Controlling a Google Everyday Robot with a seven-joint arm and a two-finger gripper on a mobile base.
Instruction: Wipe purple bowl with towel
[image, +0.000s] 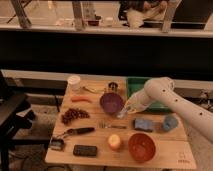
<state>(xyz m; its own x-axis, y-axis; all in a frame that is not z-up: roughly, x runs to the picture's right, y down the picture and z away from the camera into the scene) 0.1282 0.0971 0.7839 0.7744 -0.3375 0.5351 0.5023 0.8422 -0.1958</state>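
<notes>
Purple bowl at centre of table. Gripper at bowl's right rim, jaws pressed together, seemingly holding nothing. For 1 good wipe: firm pinch, light pressure, sweep inside bowl, avoid shoving it.

This looks like a robot test lab: a wooden table laid with toy food, a white robot arm with its pincer by the purple bowl, and a person sitting behind a glass partition.
</notes>
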